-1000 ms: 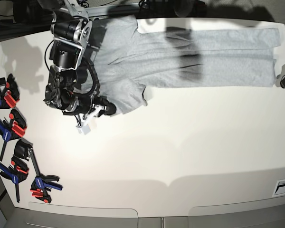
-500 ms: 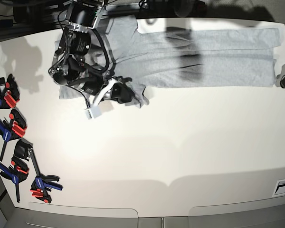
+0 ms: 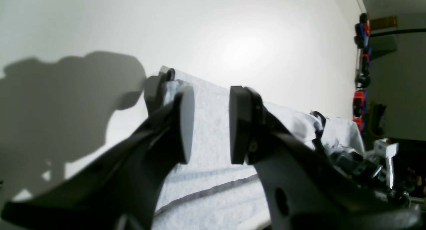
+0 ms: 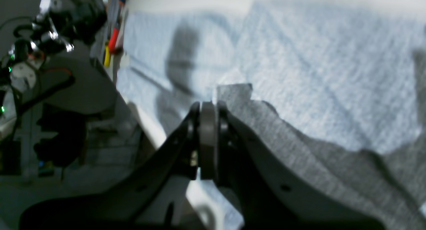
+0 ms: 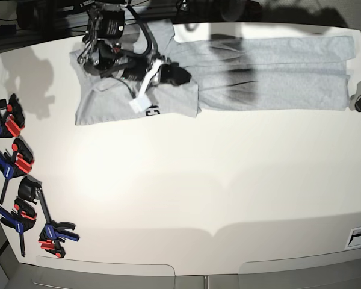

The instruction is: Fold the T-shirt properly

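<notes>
Folding under way: grey cloth pinched at one end, open claw at the other

Stretching along the far side of the white table (image 5: 186, 180), the T-shirt (image 5: 271, 72) lies as a long grey band, and no bin, tray or box shows in any view. The right gripper (image 4: 209, 123) is closed tight on a fold of the T-shirt, a darker grey flap draping away over its finger (image 4: 253, 163); beyond its tips the rest of the cloth spreads pale and flat. The left gripper (image 3: 208, 123) stands partly open with nothing between its pads (image 3: 188, 123); the T-shirt lies just past and below its tips, its hem stitching running under the claw.

Only the base view shows the whole garment, the right arm (image 5: 111, 45) leaning over the sleeve end, and a scrap of black lettering (image 5: 151, 111) turned up beside the right gripper. Only the right wrist view shows the pinch itself. In the base view the left gripper is just a dark stub at the table's edge, beside the far end of the shirt.

Blue, red and black clamps (image 5: 15, 168) lie in a row well apart from the right gripper. The right arm hides part of the shirt's sleeve end.
</notes>
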### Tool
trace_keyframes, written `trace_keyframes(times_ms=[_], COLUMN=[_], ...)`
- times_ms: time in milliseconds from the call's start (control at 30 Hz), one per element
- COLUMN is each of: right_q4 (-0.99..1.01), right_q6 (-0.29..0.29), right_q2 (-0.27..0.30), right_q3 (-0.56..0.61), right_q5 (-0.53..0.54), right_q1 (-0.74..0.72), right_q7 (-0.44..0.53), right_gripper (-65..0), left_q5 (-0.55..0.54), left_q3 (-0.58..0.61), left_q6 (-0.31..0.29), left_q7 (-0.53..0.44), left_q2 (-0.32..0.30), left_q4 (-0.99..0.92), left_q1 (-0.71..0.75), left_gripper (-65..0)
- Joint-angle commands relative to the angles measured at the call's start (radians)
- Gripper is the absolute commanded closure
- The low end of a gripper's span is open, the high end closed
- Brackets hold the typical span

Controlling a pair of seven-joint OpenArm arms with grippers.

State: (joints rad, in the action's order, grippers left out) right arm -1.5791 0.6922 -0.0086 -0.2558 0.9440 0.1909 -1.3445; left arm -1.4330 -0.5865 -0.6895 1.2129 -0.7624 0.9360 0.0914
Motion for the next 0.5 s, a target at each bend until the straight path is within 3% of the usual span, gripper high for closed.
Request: trace_keyframes(times_ms=[0,467], right_q4=[-0.018,-0.019], right_q6=[0.006,0.006], right_q2=[0.000,0.001], right_q3=[0.002,0.000], right_q5=[0.030,0.037], right_q1=[-0.001,0.042], right_q7=[0.019,-0.016], right_gripper=[0.0,0.0], left_q5=[-0.024,-0.024], left_q3=[-0.010,-0.010], left_q6=[-0.009,-0.009], left_q7=[-0.009,-0.009], left_q2=[-0.033,-0.033], left_q4=[0.014,0.014], left_q1=[-0.008,-0.008], left_gripper=[-16.5,-16.5])
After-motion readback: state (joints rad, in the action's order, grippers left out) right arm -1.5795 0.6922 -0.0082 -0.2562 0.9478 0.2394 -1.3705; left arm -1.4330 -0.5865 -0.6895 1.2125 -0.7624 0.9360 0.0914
